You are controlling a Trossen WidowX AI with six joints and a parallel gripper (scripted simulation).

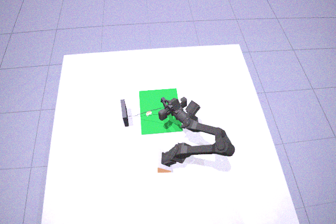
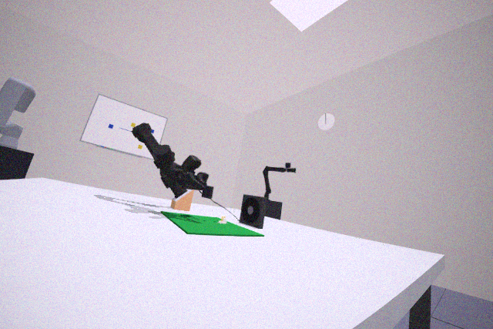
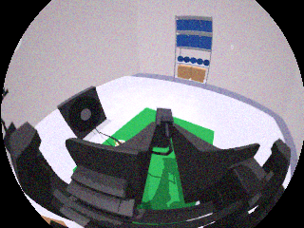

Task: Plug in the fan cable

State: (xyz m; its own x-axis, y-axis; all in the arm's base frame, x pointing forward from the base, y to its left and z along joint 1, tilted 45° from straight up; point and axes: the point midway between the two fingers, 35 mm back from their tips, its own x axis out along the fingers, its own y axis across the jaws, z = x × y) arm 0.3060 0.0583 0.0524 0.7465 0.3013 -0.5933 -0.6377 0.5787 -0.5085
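The green board (image 1: 151, 126) (image 2: 191, 226) (image 3: 199, 134) lies flat on the white table. The small pale four-pin header (image 1: 148, 113) (image 2: 222, 219) stands on the board's fan side; in the wrist view the left finger partly covers it. The black fan (image 1: 124, 113) (image 2: 253, 210) (image 3: 85, 113) stands upright beside the board. Its thin cable (image 1: 154, 109) (image 2: 225, 207) runs up to my gripper (image 1: 163, 99) (image 2: 207, 192) (image 3: 164, 115). My gripper is shut on the cable's plug, above the board and away from the header, tilted well off vertical. The plug is mostly hidden by the dark fingertips.
An orange wedge (image 1: 164, 170) (image 2: 182, 201) sits by my arm's base. The cable slants down from the fingertips to the fan. Behind the fan, the exterior view shows a thin black arm (image 2: 266, 182) and a dark box (image 2: 273, 209).
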